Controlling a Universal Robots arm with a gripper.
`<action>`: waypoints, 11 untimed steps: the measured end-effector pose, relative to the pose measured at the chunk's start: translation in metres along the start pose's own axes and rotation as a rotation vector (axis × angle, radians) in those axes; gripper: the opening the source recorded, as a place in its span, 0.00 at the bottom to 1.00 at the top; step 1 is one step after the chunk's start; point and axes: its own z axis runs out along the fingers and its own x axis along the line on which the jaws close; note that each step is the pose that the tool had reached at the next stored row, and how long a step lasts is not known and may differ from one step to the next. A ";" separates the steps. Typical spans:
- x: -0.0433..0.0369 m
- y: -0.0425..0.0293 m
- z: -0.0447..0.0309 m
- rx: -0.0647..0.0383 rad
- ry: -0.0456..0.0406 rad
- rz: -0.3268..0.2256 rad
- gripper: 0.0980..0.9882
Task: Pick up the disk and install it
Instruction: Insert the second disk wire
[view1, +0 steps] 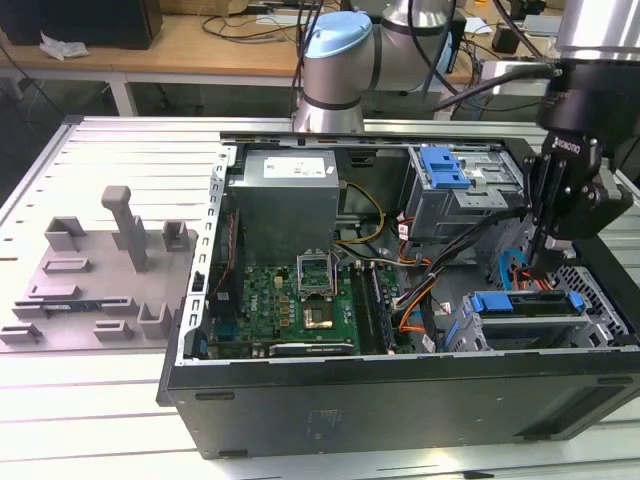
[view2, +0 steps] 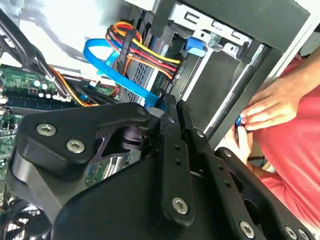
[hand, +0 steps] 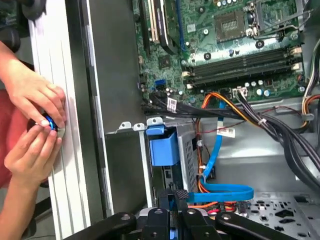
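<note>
While the arm reaches down into the open computer case (view1: 400, 400) at the exterior view's right, its gripper (view1: 545, 262) hangs with fingers clenched together just above the disk (view1: 525, 305) seated in the near drive cage. A person's hands (hand: 35, 125) work outside the case wall

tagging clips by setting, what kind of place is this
Most likely a robotics lab or test workshop: an open computer case lies on a slotted metal table, the arm's hand reaches inside it, and cluttered wooden benches stand behind.
</note>
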 end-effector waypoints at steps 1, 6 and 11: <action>0.0021 -0.0003 0.0009 0.008 -0.0150 0.004 0.07; 0.0110 -0.0016 0.0046 0.006 -0.0971 0.006 0.07; 0.0229 -0.0034 0.0094 -0.006 -0.1817 0.005 0.07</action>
